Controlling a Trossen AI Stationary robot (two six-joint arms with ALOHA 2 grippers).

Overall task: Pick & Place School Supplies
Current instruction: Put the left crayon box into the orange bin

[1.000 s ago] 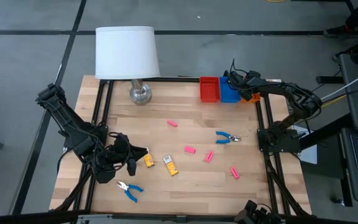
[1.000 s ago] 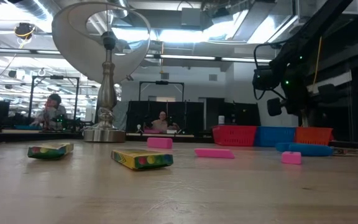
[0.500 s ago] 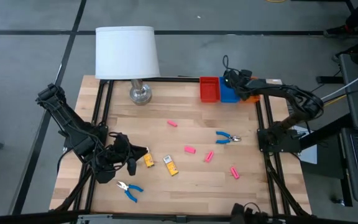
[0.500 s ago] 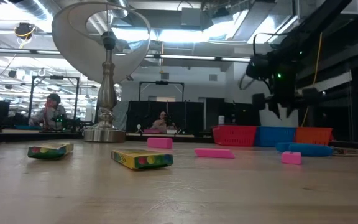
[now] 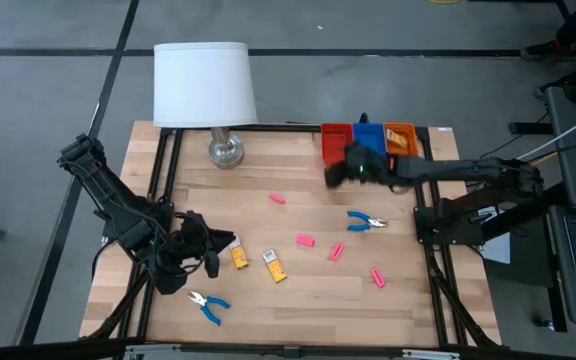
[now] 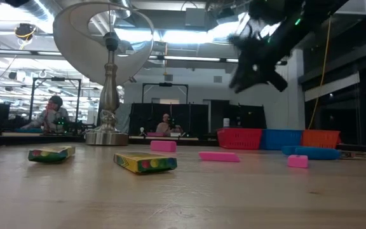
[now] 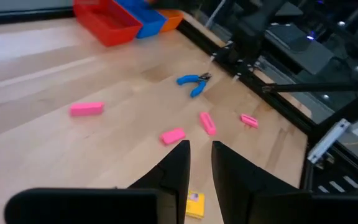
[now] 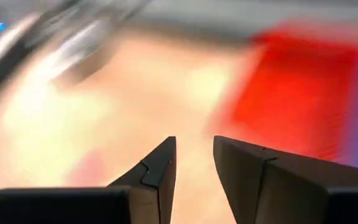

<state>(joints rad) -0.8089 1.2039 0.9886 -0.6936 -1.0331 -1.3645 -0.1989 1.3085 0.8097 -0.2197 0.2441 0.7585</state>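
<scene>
Several pink erasers lie flat on the wooden table, among them one (image 5: 278, 199), one (image 5: 305, 240) and one (image 5: 377, 277). Two yellow-orange pieces (image 5: 239, 258) (image 5: 275, 266) lie near the left gripper (image 5: 216, 258). It is nearly closed and hovers just left of them; one yellow piece (image 7: 194, 204) shows below its fingers. One blue-handled pliers (image 5: 366, 221) lies right of centre, the other (image 5: 208, 305) by the near edge. My right gripper (image 5: 336, 173) is open and empty above the table, just near of the red tray (image 5: 336, 135); its wrist view is blurred.
A white-shaded lamp (image 5: 204, 85) stands at the far left, its base (image 5: 225, 151) on the table. Red, blue (image 5: 368, 132) and orange (image 5: 400, 134) trays sit side by side at the far edge. Bare wood lies between the lamp base and the trays. People sit in the room behind.
My right gripper has swung fast from above the blue and orange trays toward the table's left and a little toward the near edge, and now hangs over the wood beside the red tray. Nothing on the table has moved.
</scene>
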